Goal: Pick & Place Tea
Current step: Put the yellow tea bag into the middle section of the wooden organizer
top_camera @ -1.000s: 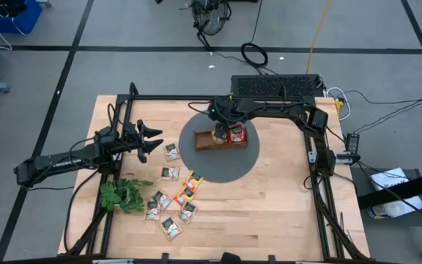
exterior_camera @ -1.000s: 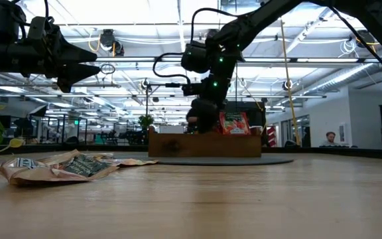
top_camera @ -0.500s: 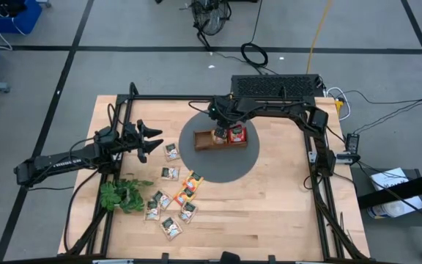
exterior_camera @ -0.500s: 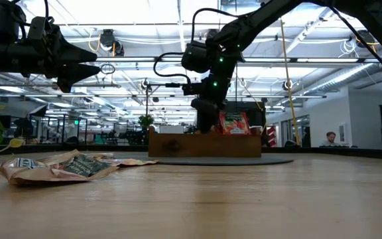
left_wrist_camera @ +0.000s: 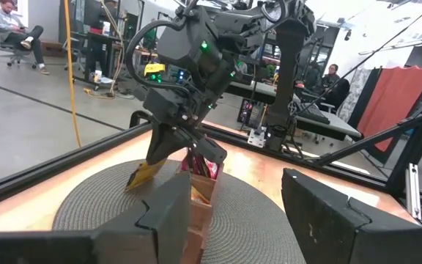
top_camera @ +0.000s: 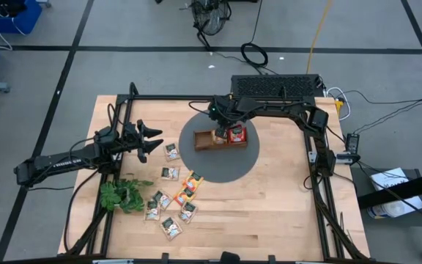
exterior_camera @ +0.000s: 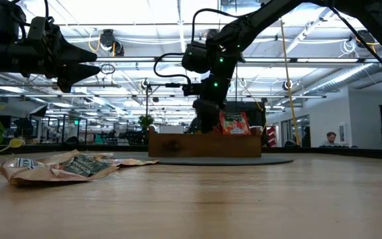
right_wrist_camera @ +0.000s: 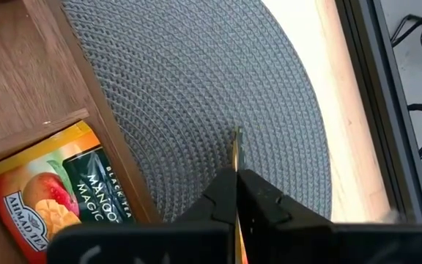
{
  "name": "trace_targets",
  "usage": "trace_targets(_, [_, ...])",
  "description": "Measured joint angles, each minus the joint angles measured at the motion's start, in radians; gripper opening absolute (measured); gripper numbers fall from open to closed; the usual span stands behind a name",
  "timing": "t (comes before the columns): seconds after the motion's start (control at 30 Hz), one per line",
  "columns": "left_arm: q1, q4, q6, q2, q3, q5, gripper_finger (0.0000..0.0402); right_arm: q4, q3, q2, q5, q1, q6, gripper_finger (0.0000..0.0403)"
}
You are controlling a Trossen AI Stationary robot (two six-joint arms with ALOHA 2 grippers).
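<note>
- The wooden surface (top_camera: 269,205) takes up the middle and lower part of the high view, framed by dark rails.
- A round grey mat (top_camera: 222,165) lies on its far half.
- The left arm (top_camera: 57,160) reaches in from the left edge; its gripper (top_camera: 154,144) hangs above the surface, near the mat's left rim, fingers (left_wrist_camera: 163,220) spread with nothing between them.
- The right arm (top_camera: 277,108) stretches from the far right corner over the mat; its gripper (right_wrist_camera: 237,172) sits above the tray, fingers (right_wrist_camera: 224,192) pressed together on a thin yellow-edged sachet (right_wrist_camera: 236,143) seen edge-on, over the mat just beside the tray's wall.
- A green sprig (top_camera: 120,196) lies near the surface's left edge.
- The brown tray (top_camera: 209,141) rests on the mat, its three compartments in a row. In the right wrist view one compartment is bare wood and the next holds an orange-yellow sachet (right_wrist_camera: 50,194) lying flat.
- A red sachet (exterior_camera: 234,123) stands upright in the tray's right end compartment, above the rim in the low view.
- The loose tea (top_camera: 171,202) is scattered on the surface between sprig and mat: pale ones with green print, with a few orange and red ones (top_camera: 189,187) in the middle, just off the mat's near-left rim.
- One pale sachet (top_camera: 171,152) lies apart, just below the left gripper.
</note>
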State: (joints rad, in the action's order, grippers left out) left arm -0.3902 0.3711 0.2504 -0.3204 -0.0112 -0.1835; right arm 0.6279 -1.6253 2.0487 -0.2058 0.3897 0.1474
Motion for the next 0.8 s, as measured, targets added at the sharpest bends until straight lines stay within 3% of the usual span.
trace_targets(0.33, [0.000, 0.000, 0.000, 0.000, 0.000, 0.000, 0.0214, -0.018, 0.001, -0.036, -0.059, -0.039, 0.044, 0.0000])
trace_targets(0.8, [0.000, 0.000, 0.000, 0.000, 0.000, 0.000, 0.0214, -0.006, 0.000, -0.174, -0.033, -0.128, 0.039, 0.0000])
